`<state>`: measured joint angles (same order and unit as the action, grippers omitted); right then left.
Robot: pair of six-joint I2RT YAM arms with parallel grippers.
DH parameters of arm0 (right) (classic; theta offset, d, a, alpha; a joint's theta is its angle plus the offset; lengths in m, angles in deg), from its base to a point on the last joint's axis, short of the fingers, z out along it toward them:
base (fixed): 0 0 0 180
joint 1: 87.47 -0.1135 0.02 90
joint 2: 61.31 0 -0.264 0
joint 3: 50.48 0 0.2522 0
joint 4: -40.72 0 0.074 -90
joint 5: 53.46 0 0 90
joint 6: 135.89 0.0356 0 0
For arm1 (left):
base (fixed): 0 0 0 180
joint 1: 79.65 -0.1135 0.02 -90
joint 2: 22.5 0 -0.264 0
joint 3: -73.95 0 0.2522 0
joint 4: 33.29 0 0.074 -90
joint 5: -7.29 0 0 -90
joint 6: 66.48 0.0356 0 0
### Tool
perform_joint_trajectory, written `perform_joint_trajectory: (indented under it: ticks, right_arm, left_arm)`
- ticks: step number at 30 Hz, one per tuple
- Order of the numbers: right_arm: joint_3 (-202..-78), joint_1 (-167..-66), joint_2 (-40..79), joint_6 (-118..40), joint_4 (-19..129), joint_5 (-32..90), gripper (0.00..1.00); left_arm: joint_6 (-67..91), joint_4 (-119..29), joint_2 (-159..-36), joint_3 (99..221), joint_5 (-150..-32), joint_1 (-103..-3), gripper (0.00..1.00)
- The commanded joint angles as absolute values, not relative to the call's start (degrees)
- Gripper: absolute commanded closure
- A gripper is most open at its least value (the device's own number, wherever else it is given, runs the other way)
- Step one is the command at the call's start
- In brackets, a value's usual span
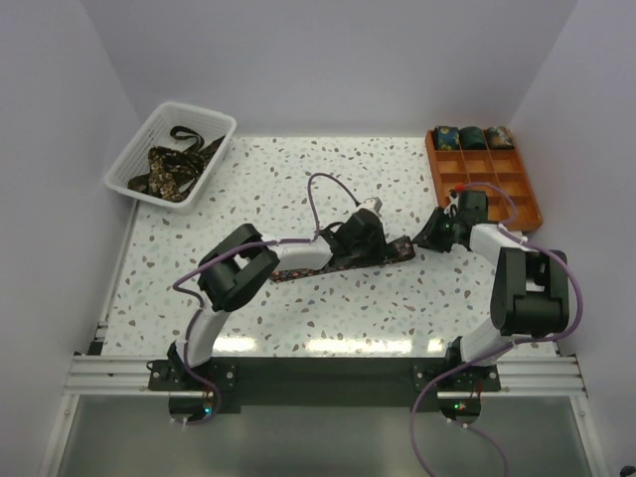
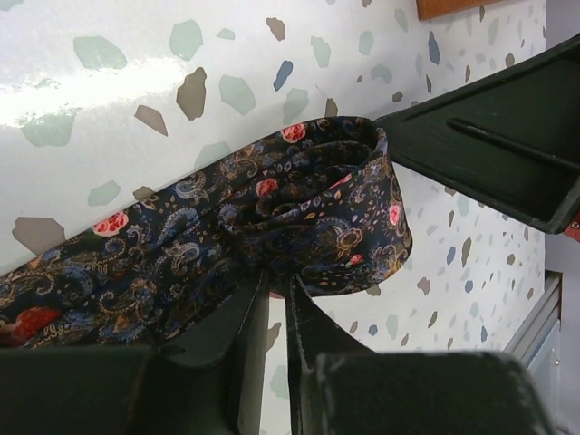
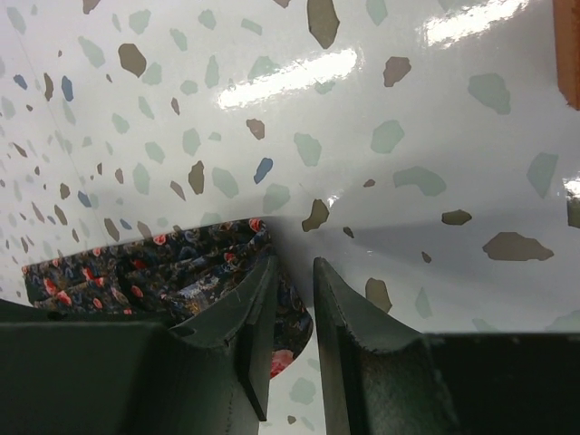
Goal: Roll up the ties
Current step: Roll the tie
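Roll just begun: the tie [image 2: 299,208] lies mid-table [image 1: 248,189] with one end coiled, a gripper on each side.
The left gripper [image 2: 276,276] has its fingers narrow, pinching the coil, probably as the core to wind on; the right gripper [image 3: 294,267], fingers slightly apart, pinches the coil's side, seemingly to brace it; the rest of the tie trails flat.

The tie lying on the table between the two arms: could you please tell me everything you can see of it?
The tie is a long, narrow strip of dark, silky-looking fabric with a paisley print in blue, tan and red. It lies flat on the speckled table between the arms, the end nearer the right arm coiled into a loose roll. The left hand pinches the roll's edge; the right hand touches its other side, fingers slightly apart with its fabric between them.
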<state>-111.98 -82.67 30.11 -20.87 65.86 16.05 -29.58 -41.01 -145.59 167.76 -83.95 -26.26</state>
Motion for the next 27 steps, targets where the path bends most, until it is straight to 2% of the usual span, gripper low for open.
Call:
perform_joint_trajectory:
  ticks: [1, 10, 27]
  right_arm:
    - [-111.87, -82.72, 29.05, -21.89, 64.24, 12.90, 0.73]
    - [-111.26, -83.60, 27.46, -21.81, 64.24, 7.98, 0.78]
    - [-110.73, -86.59, 25.18, -21.46, 65.03, 5.26, 0.74]
  left_arm:
    - [-30.18, -41.43, -146.16, 169.27, -82.89, -26.03, 0.83]
    - [-29.47, -45.12, -145.54, 169.62, -80.52, -26.21, 0.85]
    - [-28.86, -49.60, -144.58, 169.71, -79.46, -27.35, 0.85]
